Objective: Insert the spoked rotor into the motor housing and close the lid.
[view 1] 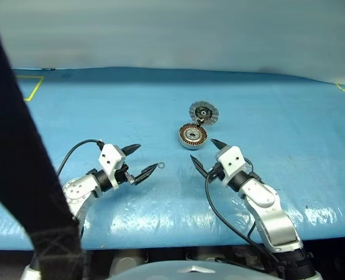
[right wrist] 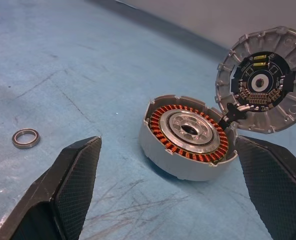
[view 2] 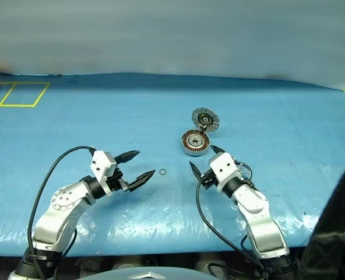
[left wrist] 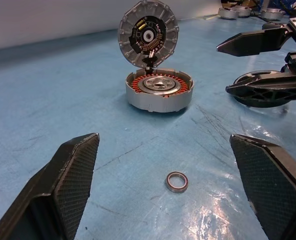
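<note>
The round silver-grey motor housing (view 1: 192, 136) with copper windings sat ahead and to the left of the empty, wide-open right gripper (view 1: 210, 155). Its segmented grey lid (view 1: 203, 112) stood open. The left gripper (view 1: 142, 160), fingers apart, needed centring over the small dark ring (left wrist: 177, 181) (seemingly a bearing) before closing.

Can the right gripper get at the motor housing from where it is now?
Probably yes: the right gripper stands open close beside the motor housing, bare table between them, and the lid stands up at the far side.
</note>
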Tool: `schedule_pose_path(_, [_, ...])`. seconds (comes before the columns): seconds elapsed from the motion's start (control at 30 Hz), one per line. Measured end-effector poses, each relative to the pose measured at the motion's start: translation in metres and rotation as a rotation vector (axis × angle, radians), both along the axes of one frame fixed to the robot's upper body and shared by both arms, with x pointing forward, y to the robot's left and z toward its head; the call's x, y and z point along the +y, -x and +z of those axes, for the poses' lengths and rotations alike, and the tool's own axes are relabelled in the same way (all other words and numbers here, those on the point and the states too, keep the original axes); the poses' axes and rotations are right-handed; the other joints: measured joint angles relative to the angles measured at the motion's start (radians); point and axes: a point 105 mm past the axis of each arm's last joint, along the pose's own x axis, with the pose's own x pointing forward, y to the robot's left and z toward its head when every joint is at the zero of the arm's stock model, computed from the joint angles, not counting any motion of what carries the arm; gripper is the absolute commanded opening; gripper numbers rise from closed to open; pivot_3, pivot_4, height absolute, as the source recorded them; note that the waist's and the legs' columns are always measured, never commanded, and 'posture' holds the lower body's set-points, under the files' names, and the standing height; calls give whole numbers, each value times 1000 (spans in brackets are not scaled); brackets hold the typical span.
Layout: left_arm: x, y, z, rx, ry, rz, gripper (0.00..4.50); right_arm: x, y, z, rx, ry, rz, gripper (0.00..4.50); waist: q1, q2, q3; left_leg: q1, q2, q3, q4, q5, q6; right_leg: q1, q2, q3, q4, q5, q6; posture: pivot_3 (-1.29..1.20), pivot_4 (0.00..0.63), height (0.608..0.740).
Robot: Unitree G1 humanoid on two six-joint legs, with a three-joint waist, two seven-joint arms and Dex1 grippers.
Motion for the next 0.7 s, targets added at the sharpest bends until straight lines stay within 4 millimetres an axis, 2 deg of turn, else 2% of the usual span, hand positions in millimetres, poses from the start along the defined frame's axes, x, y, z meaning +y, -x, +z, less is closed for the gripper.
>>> schedule_pose_path(0.7, [-1, -2, 3, -20, 9, 16, 4481, 3, 0, 0, 1, -1, 6, 4477, 0, 0, 0, 0, 0, 0, 0, 0, 0, 0, 0, 0, 0, 0, 0, 0, 150, 740])
